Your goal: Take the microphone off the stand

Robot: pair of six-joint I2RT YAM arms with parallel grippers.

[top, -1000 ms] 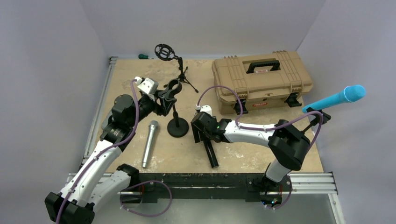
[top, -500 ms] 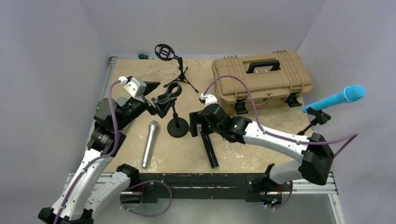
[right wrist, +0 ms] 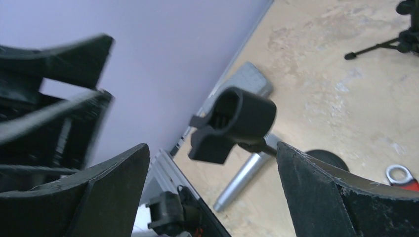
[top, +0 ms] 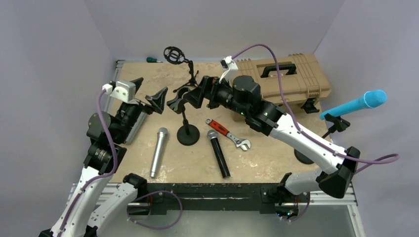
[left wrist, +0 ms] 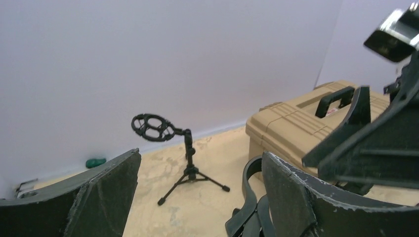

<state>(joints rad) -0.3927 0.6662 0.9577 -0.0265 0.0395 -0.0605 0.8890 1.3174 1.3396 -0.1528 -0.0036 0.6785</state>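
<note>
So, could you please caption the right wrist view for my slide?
Open right gripper frames the empty black plastic stand clip, silver cylindrical microphone lying beyond.

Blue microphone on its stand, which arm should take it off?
Right. The blue microphone stands on the right arm's side; the left gripper hangs open far off to the left.

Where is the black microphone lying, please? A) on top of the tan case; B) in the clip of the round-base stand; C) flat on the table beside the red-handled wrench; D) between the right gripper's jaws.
C: the black microphone lies flat on the table right beside the red-handled wrench, and the stand clip is empty.
</note>
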